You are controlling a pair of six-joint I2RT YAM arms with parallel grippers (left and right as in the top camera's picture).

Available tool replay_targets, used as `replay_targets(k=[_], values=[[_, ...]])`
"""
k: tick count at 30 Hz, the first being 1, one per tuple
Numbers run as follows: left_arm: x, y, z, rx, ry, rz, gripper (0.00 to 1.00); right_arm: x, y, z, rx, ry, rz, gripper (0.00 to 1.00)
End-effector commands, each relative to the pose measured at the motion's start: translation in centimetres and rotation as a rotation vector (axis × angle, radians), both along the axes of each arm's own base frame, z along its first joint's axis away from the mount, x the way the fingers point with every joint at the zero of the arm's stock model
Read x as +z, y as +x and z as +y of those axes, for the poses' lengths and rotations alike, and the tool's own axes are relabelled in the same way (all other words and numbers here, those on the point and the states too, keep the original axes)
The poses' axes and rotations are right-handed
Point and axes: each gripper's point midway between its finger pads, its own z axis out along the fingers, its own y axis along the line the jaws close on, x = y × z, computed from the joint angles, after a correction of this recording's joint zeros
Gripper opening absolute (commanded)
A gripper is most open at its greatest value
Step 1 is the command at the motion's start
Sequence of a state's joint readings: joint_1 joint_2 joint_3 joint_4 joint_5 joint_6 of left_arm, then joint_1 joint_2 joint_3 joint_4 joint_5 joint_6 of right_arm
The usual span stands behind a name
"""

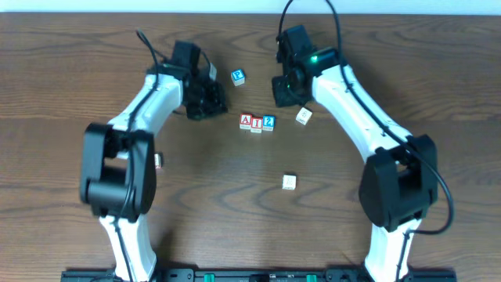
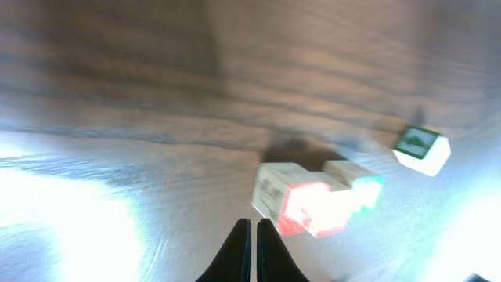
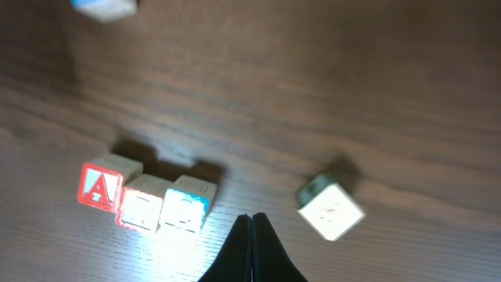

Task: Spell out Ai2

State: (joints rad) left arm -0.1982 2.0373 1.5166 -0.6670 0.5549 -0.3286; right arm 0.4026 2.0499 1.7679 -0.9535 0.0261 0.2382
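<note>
Three letter blocks stand touching in a row on the wooden table: a red A block [image 1: 246, 121], a red i block [image 1: 257, 123] and a blue 2 block [image 1: 268, 121]. The right wrist view shows them as the A block [image 3: 100, 186], the i block [image 3: 141, 207] and the 2 block [image 3: 185, 207]. In the left wrist view the row [image 2: 313, 200] is blurred and overexposed. My left gripper [image 1: 211, 100] is shut and empty, left of the row; its fingertips [image 2: 254, 227] are pressed together. My right gripper [image 1: 280, 90] is shut and empty, behind and right of the row [image 3: 250, 219].
A blue-edged block [image 1: 238, 76] lies behind the row. A white and green block [image 1: 304, 116] lies right of the row, and also shows in the right wrist view [image 3: 331, 210] and the left wrist view [image 2: 423, 149]. A pale block [image 1: 289, 182] lies nearer the front.
</note>
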Motion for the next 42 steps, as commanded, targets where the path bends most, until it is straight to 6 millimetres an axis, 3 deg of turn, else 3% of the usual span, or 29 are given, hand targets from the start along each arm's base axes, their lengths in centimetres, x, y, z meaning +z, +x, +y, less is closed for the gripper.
replay_targets(k=[1, 6, 10, 14, 19, 22, 28, 29, 30, 32, 33, 37, 42], values=[[7.1, 1.8, 1.8, -0.088, 0.122, -0.259, 0.06, 6.2, 1.0, -1.3, 0.012, -0.033, -0.150, 0.02], [13.4, 0.1, 3.0, -0.102, 0.164, -0.393, 0.06, 13.6, -1.2, -2.3, 0.053, -0.016, -0.289, 0.02], [17.0, -2.9, 3.5, -0.134, 0.173, -0.439, 0.06, 17.7, -4.4, -3.9, 0.057, -0.018, -0.333, 0.02], [19.9, -6.9, 4.2, -0.173, 0.188, -0.461, 0.06, 20.1, -8.6, -5.6, 0.069, -0.028, -0.320, 0.02], [24.1, -12.1, 5.6, -0.150, 0.252, -0.570, 0.06, 23.2, -15.2, -7.6, 0.062, -0.001, -0.340, 0.02], [26.4, -16.1, 5.3, -0.149, 0.219, -0.661, 0.06, 24.7, -19.7, -9.2, 0.071, 0.026, -0.395, 0.02], [26.7, -21.0, 6.1, -0.148, 0.214, -0.716, 0.06, 25.4, -26.1, -11.7, 0.034, 0.125, -0.500, 0.02], [26.7, -21.5, 6.3, -0.148, 0.215, -0.717, 0.14, 25.6, -26.9, -12.0, 0.024, 0.150, -0.519, 0.12], [26.7, -21.7, 6.4, -0.147, 0.214, -0.718, 0.29, 25.8, -27.5, -12.2, 0.009, 0.169, -0.532, 0.29], [26.9, -21.9, 6.4, -0.146, 0.213, -0.723, 0.64, 26.4, -28.8, -12.8, -0.031, 0.214, -0.559, 0.77], [26.8, -21.8, 6.4, -0.146, 0.213, -0.721, 0.95, 26.5, -29.2, -13.0, -0.045, 0.229, -0.567, 0.99], [26.6, -22.0, 6.4, -0.150, 0.213, -0.708, 0.95, 26.2, -30.5, -13.6, -0.074, 0.248, -0.556, 0.99], [24.9, -23.5, 7.0, -0.170, 0.237, -0.617, 0.95, 24.1, -31.9, -14.3, -0.073, 0.198, -0.461, 0.99]])
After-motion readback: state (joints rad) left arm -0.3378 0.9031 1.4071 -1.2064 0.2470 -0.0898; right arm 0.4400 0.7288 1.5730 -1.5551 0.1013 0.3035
